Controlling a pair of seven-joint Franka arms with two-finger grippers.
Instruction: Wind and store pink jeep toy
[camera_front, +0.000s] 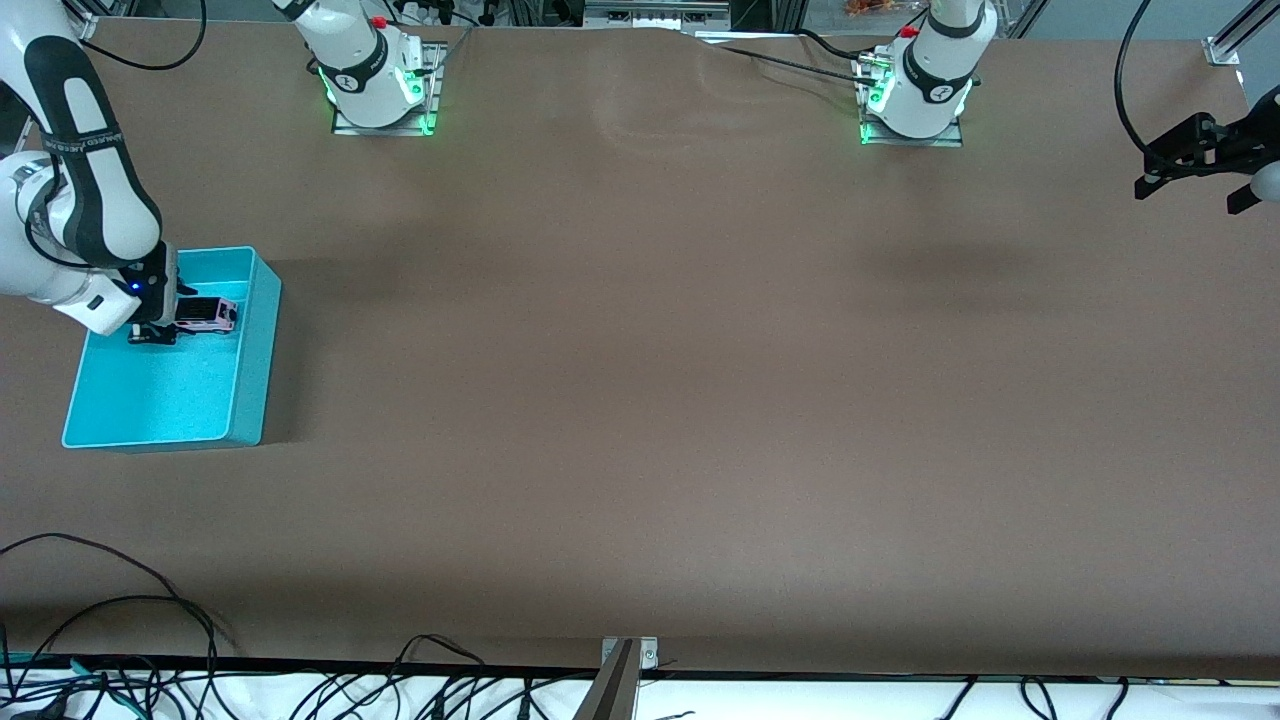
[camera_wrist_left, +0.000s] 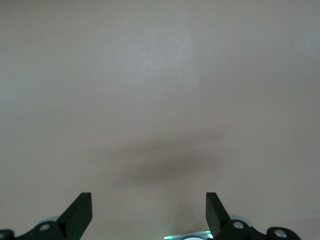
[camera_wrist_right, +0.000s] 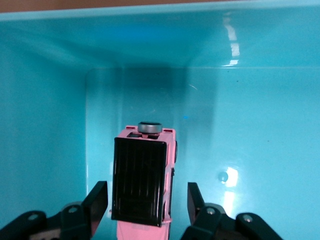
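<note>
Down inside the turquoise bin (camera_front: 245, 395), at the right arm's end of the table (camera_front: 640, 400), my right gripper (camera_front: 160, 330) sits low over the bin floor. The jeep (camera_wrist_right: 144, 187) is between my right fingers (camera_wrist_right: 97, 202), roof up, its black roof panel facing my wrist camera and a grey round part showing at its end away from me. A sliver of turquoise shows on each side between the fingers and the pink body, so my right jaws stand widely parted and are not pressing on the toy. From the front camera the jeep (camera_front: 207, 315) shows in the part of the bin farther from that camera, just beside my gripper and well clear of the bin's nearer wall. I cannot tell from these views whether its wheels rest flat on the floor.

My left gripper (camera_front: 1185, 160) waits up in the air over the bare table at the left arm's end, well apart from the bin. Its jaws are spread wide, with nothing between them; its wrist camera shows only brown tabletop, my own two fingertips (camera_wrist_left: 80, 212) and part of a green-lit arm base.
</note>
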